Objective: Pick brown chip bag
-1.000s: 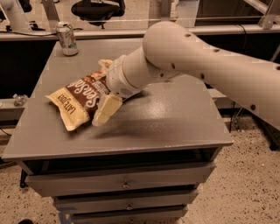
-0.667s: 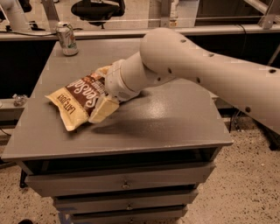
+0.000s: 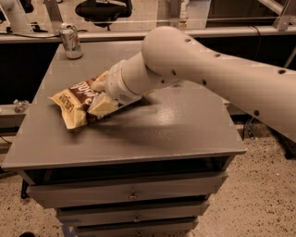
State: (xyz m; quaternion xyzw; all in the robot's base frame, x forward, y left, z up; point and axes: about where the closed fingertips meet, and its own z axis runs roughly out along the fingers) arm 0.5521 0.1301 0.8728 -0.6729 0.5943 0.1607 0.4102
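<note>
The brown chip bag (image 3: 74, 102) lies on the left part of the grey table top (image 3: 180, 129), with its pale yellow end toward the front left and its dark brown middle with white lettering partly showing. My gripper (image 3: 101, 94) comes in from the right on the thick white arm (image 3: 194, 65) and sits on the bag's right half. One cream finger (image 3: 103, 104) is at the bag's near side and the other finger (image 3: 99, 84) at its far side, closing but not yet pinching it. The bag's right end is hidden behind the wrist.
A silver-green drink can (image 3: 70, 40) stands at the table's far left corner. Drawers (image 3: 132, 194) run below the table top. A black office chair (image 3: 104, 9) and a counter stand behind the table. The floor is speckled.
The gripper has moved left and down onto the bag, and its two fingers have come closer together around the bag's right half. The bag has stayed on the table.
</note>
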